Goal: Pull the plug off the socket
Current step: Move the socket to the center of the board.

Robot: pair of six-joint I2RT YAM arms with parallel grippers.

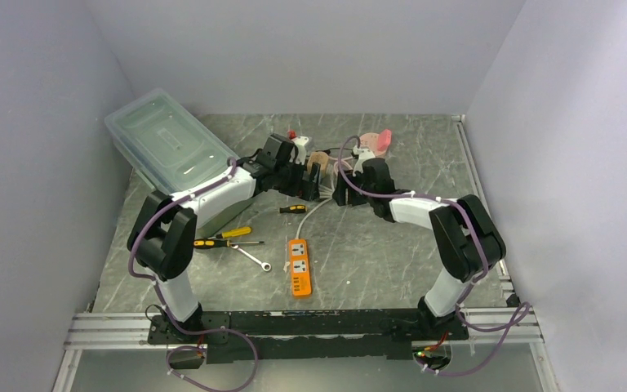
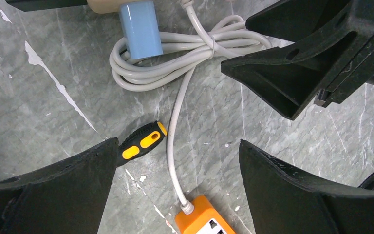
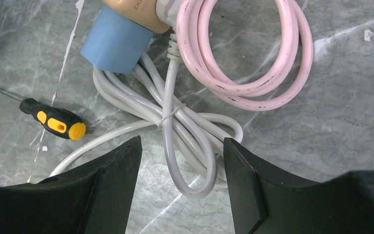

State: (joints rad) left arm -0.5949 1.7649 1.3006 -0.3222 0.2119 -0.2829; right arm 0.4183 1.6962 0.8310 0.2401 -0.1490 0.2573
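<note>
at mid-surface (image 1: 392, 269), behind the orange power strip (image 1: 299, 267), both arms hang over the white cable coil (image 3: 185, 131). left gripper (image 2: 177, 146): jaws spread over the strip's cable, beside the screwdriver (image 2: 141, 141). right gripper (image 3: 181, 146): jaws spread, gripping nothing. beige blue-capped body (image 3: 117, 44), probably the socket, lies at the coil's far edge, against the pink cable (image 3: 253, 53).

- Lying on the table (image 1: 375, 253) near the middle, just ahead of the arms' bases: power strip (image 1: 298, 267), with its cord running off toward the far side.
- Ending behind the strip in a tied cord bundle (image 3: 185, 131).
- Hanging over that bundle, facing each other: left gripper (image 1: 314, 180) and right gripper (image 1: 340, 189).
- Sitting just left of the cord: short screwdriver (image 2: 141, 144).
- Lying left of the strip: wrench (image 1: 253, 259), with a longer screwdriver (image 1: 222, 238) behind it.
- Overlapping the bundle's edge: cylinder (image 3: 117, 44), with a hose coil (image 3: 253, 58) just beside.
- Standing at the far left: lidded bin (image 1: 167, 140).
</note>
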